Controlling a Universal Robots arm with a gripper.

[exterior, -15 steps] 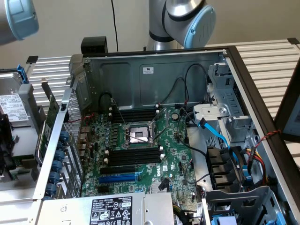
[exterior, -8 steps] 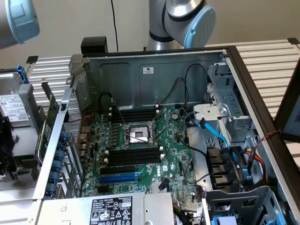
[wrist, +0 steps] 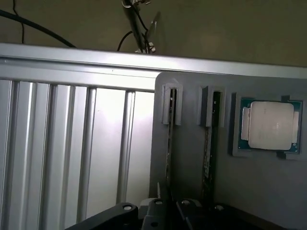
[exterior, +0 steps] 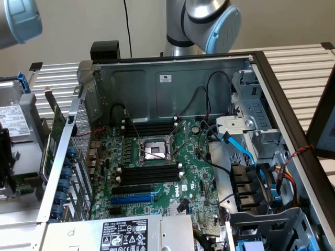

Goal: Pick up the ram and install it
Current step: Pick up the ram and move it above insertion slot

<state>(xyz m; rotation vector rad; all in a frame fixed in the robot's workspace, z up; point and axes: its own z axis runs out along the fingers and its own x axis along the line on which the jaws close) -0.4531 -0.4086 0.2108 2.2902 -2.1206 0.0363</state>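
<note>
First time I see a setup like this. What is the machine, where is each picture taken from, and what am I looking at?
The machine is one robot arm, grey with light-blue joint caps. The exterior view comes from a camera off the arm, looking into an open computer case; its motherboard has long black memory slots, which look empty. The wrist view comes from a camera on the arm's end. It faces a grey holder on a ribbed metal table. Two ram sticks stand on edge in the holder, beside a processor chip. Whether a stick is gripped yet cannot be told.
</note>
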